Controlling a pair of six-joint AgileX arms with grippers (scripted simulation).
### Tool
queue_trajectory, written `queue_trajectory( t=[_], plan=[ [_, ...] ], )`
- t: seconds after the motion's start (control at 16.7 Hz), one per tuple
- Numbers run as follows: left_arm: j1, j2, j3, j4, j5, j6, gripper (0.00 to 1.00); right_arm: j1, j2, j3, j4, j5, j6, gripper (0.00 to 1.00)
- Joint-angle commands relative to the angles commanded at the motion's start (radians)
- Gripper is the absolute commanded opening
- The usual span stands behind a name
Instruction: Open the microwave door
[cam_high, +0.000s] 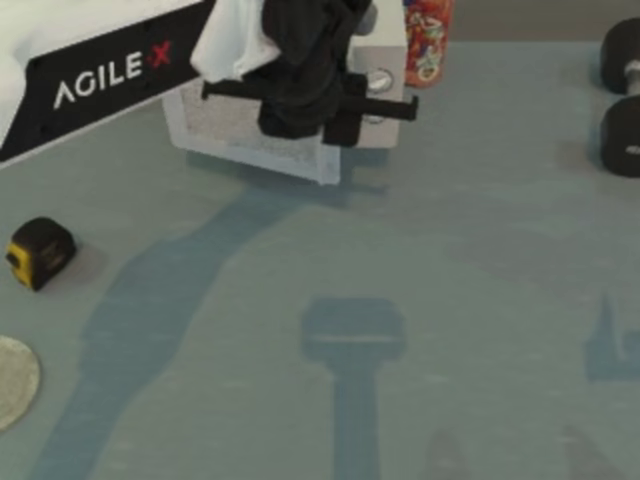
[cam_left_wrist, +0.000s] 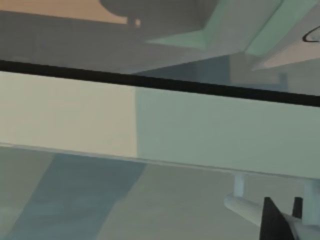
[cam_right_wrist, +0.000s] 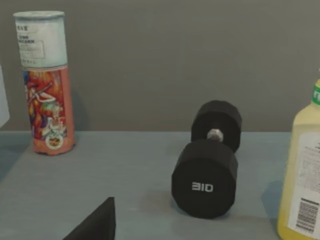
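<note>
reaching over the microwave (cam_high: 385, 45), my left tool (cam_high: 345, 105) sits at its door (cam_high: 255, 135), grip state unclear.

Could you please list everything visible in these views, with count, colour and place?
microwave: one, white, table's far edge, centre.
door: one, white with grey mesh, microwave's front.
can: one, orange-red and white, right of microwave.
dumbbell: one, black, far right.
bottle: one, yellow, only the right wrist view shows it, near the dumbbell.
tape measure: one, black-yellow, left.
disc: one, grey, left edge.
left claw: black, over the door.
right arm: only a dark tip in its wrist view.
</note>
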Motion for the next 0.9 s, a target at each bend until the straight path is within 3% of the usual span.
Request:
queue_trajectory(
  t=[0.48,0.9],
  plan=[
    [0.012,-0.060,-0.091,0.040,0.040,0.073,0.00,0.000,0.000,0.000,0.000,0.000,0.000,1.00],
    [0.013,-0.065,-0.096,0.045,0.042,0.079,0.00,0.000,0.000,0.000,0.000,0.000,0.000,1.00]
  ],
)
